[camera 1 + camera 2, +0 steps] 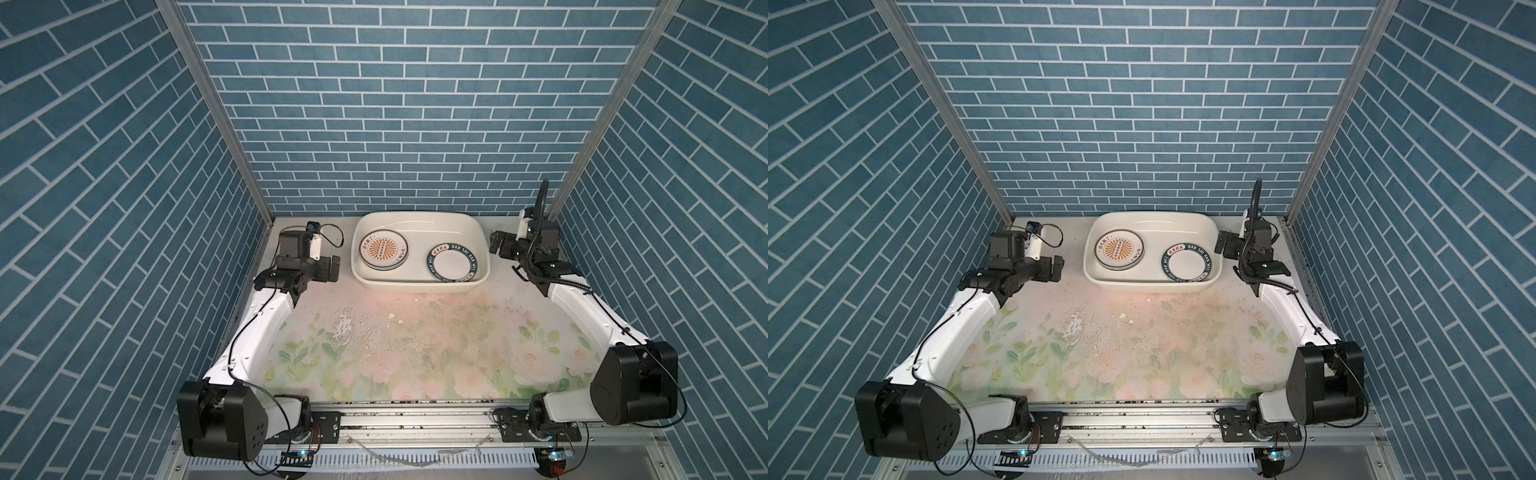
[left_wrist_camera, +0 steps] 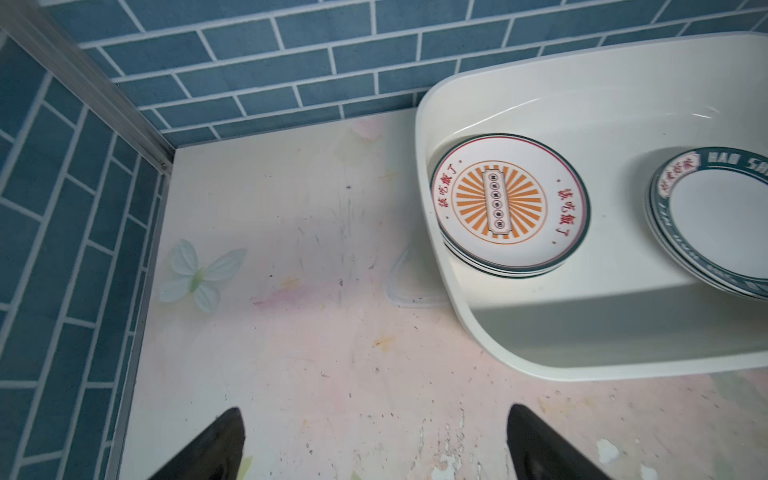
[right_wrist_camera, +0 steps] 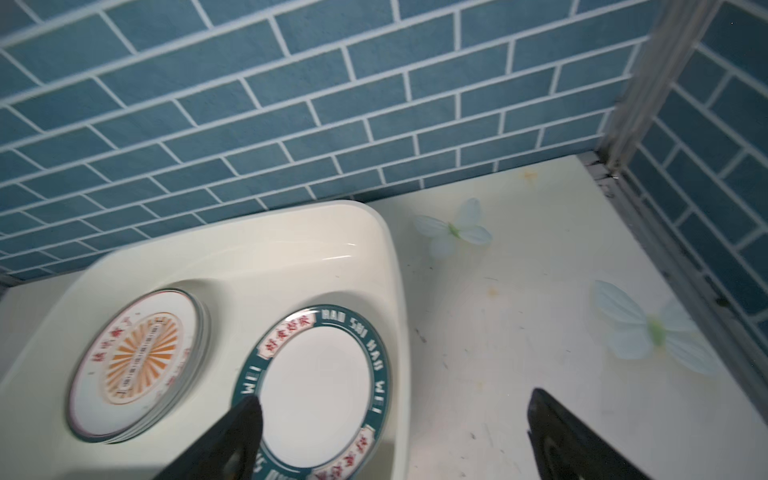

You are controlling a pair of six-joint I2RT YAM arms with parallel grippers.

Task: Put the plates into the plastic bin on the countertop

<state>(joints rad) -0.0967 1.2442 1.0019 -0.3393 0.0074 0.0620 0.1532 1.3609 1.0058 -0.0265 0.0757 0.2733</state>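
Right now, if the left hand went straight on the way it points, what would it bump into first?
Probably the pale flowery countertop, in the bare patch beside the glossy white plastic bin. The open left hand misses the bin, though depth is hard to judge.

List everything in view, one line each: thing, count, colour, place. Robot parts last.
plastic bin: one, white, back centre of the countertop
sunburst-topped plates: one stack, number unclear, white with orange centre, left part of the bin
teal-banded plates: one stack, number unclear, white with dark teal lettered band, right part of the bin
countertop: one, pale floral print, worn in patches
walls: three, blue brick pattern, behind and at both sides
frame posts: two, silver, back corners
left arm, right arm: white with black joints, along each side
left tool: one, black, open, left of the bin
right tool: one, black, open, right of the bin
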